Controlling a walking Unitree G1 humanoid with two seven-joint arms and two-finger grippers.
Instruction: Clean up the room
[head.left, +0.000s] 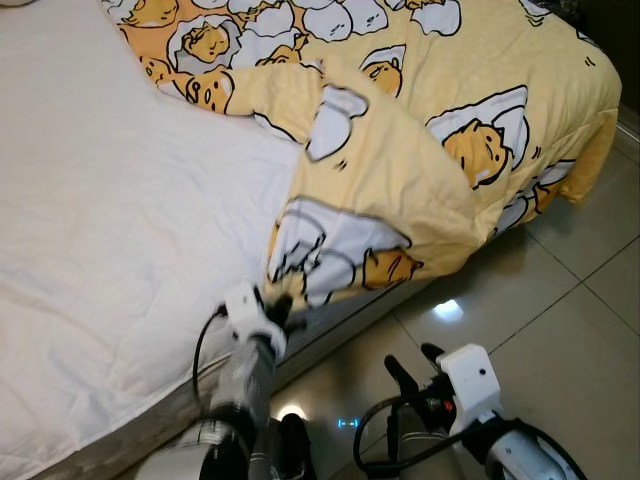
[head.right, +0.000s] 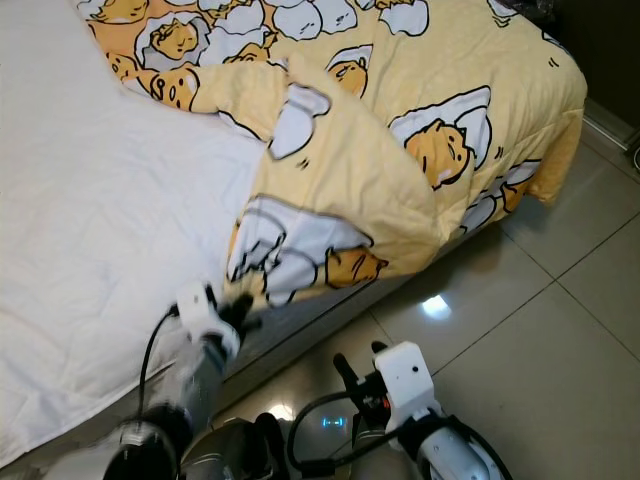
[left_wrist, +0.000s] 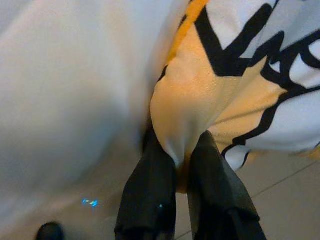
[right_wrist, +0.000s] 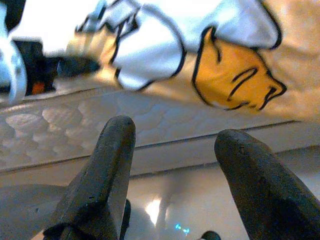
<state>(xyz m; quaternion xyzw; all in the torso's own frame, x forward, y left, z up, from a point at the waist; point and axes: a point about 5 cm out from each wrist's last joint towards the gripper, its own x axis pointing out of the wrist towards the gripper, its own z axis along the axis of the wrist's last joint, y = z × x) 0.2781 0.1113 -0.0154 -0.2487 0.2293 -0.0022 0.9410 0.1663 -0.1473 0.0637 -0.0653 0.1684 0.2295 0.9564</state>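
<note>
A yellow quilt (head.left: 420, 130) printed with egg cartoons covers the right part of the bed and lies folded back, its corner hanging over the near edge. My left gripper (head.left: 279, 305) is shut on that quilt corner (left_wrist: 180, 125) at the mattress edge; the cloth is pinched between the two black fingers (left_wrist: 150, 190). My right gripper (head.left: 412, 368) hovers at about mattress-top height beside the bed, open and holding nothing, its fingers (right_wrist: 107, 170) pointing at the mattress side.
The bare white mattress sheet (head.left: 110, 220) spreads over the left of the bed. Glossy beige floor tiles (head.left: 560, 330) lie to the right and in front of the bed. The quilt's far corner (head.left: 590, 150) droops over the bed's right end.
</note>
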